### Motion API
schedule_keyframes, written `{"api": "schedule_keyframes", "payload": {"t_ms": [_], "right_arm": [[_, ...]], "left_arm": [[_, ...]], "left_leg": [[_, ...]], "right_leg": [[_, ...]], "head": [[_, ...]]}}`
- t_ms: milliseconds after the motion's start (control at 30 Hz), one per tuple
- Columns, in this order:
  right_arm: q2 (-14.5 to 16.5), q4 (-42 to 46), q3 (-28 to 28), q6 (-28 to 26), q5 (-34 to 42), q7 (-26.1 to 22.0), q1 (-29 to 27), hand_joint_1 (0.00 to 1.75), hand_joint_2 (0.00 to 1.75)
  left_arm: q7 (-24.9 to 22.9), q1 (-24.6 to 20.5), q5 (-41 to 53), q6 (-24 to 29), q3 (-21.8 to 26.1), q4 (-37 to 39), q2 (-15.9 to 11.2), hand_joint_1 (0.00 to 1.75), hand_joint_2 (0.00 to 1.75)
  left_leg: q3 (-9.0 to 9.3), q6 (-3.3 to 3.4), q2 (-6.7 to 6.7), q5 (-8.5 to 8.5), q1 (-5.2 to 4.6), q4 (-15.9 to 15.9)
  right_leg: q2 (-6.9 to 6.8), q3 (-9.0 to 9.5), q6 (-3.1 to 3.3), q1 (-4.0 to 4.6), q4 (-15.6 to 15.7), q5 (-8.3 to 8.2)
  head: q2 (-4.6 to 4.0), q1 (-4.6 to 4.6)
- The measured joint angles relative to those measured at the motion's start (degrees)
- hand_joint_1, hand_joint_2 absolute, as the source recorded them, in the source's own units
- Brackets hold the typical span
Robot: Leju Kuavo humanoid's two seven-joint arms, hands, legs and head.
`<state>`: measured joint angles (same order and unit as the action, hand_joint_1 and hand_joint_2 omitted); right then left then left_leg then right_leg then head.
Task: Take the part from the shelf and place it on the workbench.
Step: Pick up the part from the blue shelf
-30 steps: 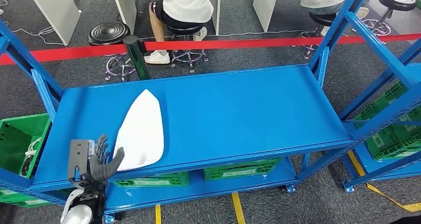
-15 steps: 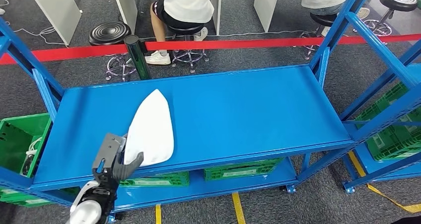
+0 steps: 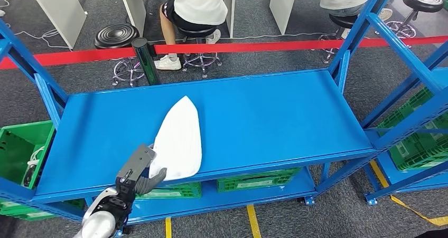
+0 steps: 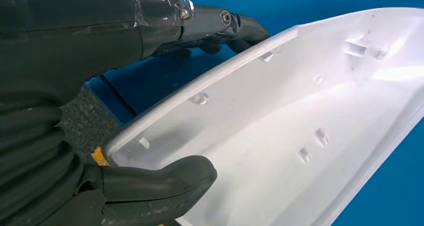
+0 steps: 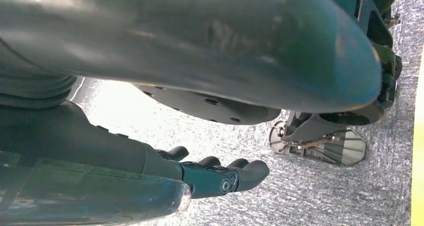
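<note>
Left hand: I see my left hand [image 3: 141, 173] gripping the near end of the white part [image 3: 179, 137], thumb [image 4: 150, 186] inside its hollow.
Right hand: my right hand [image 5: 220, 178] hangs over the floor, fingers loosely extended, empty.
Part: lying across the blue shelf [image 3: 274, 116], tip pointing away.
Beyond: a seated person [image 3: 198, 8].

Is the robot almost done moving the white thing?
Not yet. Done: the left hand grips the white part by its near end, thumb over the rim. In hand: the part is over the blue shelf, at its front edge. Left: carrying it off and setting it on the workbench.
</note>
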<state>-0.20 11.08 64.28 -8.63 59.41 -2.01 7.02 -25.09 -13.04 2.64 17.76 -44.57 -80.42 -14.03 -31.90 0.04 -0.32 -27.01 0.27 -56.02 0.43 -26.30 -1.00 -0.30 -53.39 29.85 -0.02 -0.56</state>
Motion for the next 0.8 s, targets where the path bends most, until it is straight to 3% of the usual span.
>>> {"api": "schedule_keyframes", "payload": {"t_ms": [800], "right_arm": [[-0.1, 0.0, 0.0, -0.4, 0.5, -0.4, 0.0, 0.0, 0.0]], "left_arm": [[0.8, -0.2, 2.9, 0.2, -0.4, 1.8, 0.1, 1.75, 1.75]], "left_leg": [[0.07, 0.0, 0.19, 0.0, 0.0, 0.0]], "right_leg": [[0.12, 0.01, 0.0, 0.0, 0.0, -0.01]], "head": [[0.01, 0.01]]}}
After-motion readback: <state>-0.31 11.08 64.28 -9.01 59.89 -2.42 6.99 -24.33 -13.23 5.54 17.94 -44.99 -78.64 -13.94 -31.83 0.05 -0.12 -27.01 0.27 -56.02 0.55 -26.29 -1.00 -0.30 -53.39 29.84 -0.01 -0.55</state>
